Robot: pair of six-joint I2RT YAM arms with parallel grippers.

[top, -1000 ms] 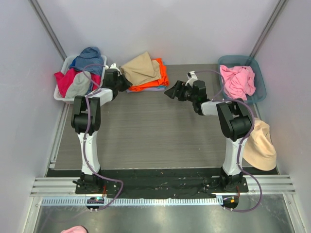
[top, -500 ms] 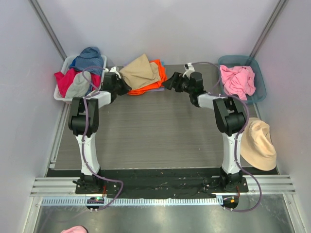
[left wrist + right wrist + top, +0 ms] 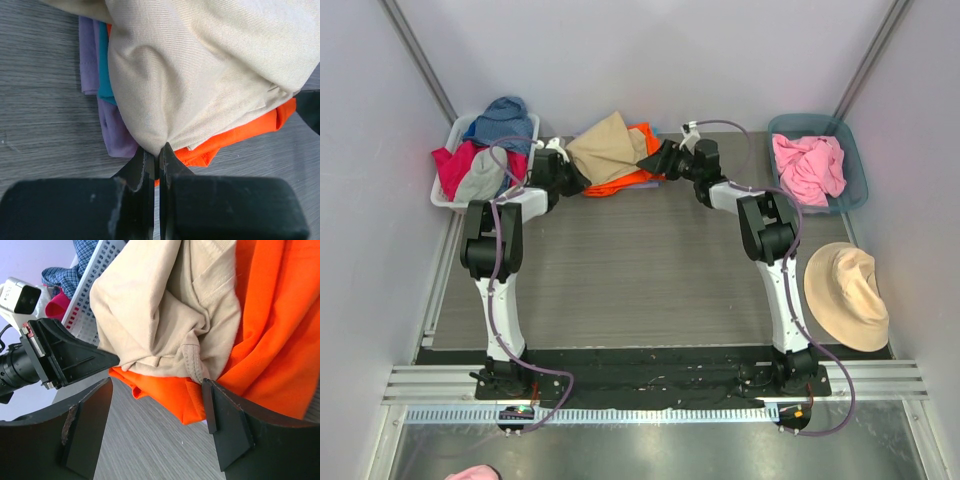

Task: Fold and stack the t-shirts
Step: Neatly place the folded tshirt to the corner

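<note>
1. My left gripper (image 3: 156, 159) is clenched on the near edge of the tan shirt (image 3: 200, 75), with a pinch of cloth caught between its jaws.
2. My right gripper (image 3: 155, 390) is released and grasps nothing. Its jaws are spread wide at the right end of the same shirt, with the tan hem and the orange shirt (image 3: 270, 315) just ahead.
3. The tan shirt lies humped and bunched at the back middle of the table (image 3: 640, 260). It sits on top of the orange one, a lavender shirt (image 3: 117, 135) and a teal layer (image 3: 104, 65).
4. I judge those 3 lower pieces done, as they lie flat and stacked. The tan one is placed but needs smoothing.
5. Left to do: the pink shirt (image 3: 807, 165) is crumpled in the blue tub (image 3: 850, 135). More clothes (image 3: 470, 165) are heaped in the white basket (image 3: 442, 199).
</note>
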